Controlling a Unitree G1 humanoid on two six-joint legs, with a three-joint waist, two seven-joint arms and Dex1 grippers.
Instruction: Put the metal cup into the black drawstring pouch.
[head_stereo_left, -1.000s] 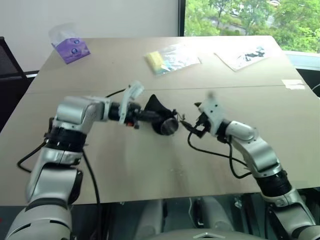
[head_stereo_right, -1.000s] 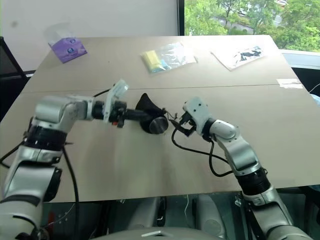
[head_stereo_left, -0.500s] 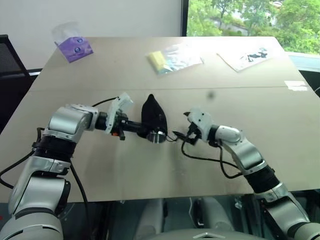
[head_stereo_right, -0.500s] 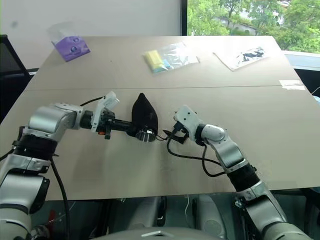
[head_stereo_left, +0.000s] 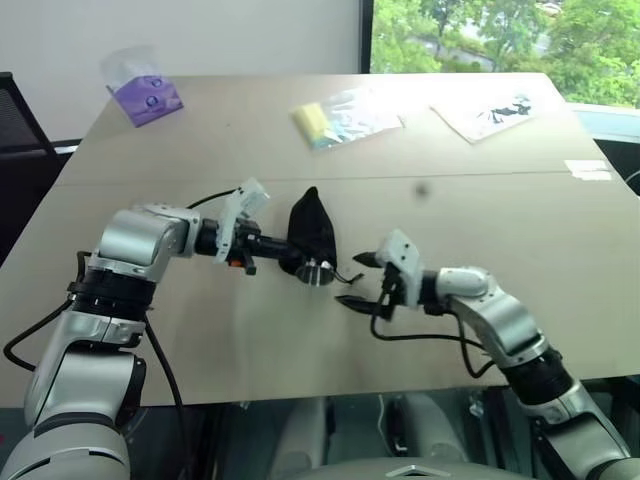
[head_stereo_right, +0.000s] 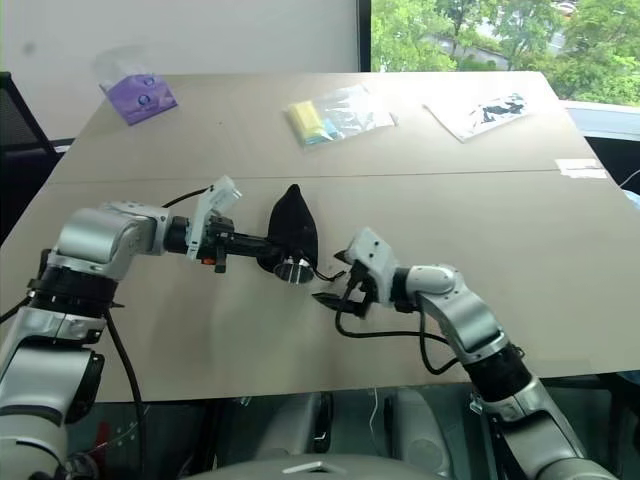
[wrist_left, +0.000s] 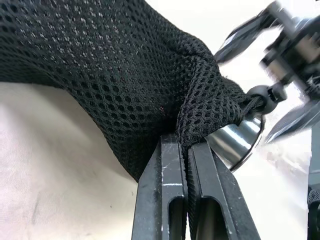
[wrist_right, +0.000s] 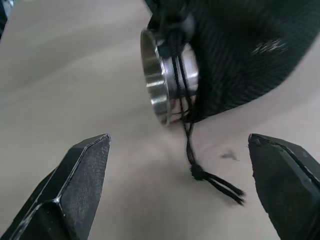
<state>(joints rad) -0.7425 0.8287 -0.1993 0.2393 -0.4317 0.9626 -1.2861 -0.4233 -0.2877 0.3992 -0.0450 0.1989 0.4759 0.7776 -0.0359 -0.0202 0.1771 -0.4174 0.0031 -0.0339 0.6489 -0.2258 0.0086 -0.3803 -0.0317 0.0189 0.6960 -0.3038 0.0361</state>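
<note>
Two-eye head view: black drawstring pouch (head_stereo_left: 312, 232) is held above the tan surface (head_stereo_left: 200, 330) near its middle, with the metal cup (head_stereo_left: 318, 272) mostly inside it, rim poking out of the mouth.
Left fingers (head_stereo_left: 290, 256): pinched tight on the pouch fabric near its mouth.
Right fingers (head_stereo_left: 358, 282): spread wide, holding nothing, just beside the cup's rim and the dangling cord.
Far side of surface: purple packet (head_stereo_left: 145, 95), yellow-and-clear bag (head_stereo_left: 340, 115), printed clear bag (head_stereo_left: 490, 110).
Left wrist view: fingers (wrist_left: 172, 190) clamp a fold of black mesh; shiny cup (wrist_left: 235, 142) peeks out beside it.
Right wrist view: wide-apart fingers (wrist_right: 80, 175) frame the cup rim (wrist_right: 160, 80); cord (wrist_right: 192, 150) trails onto the surface.
</note>
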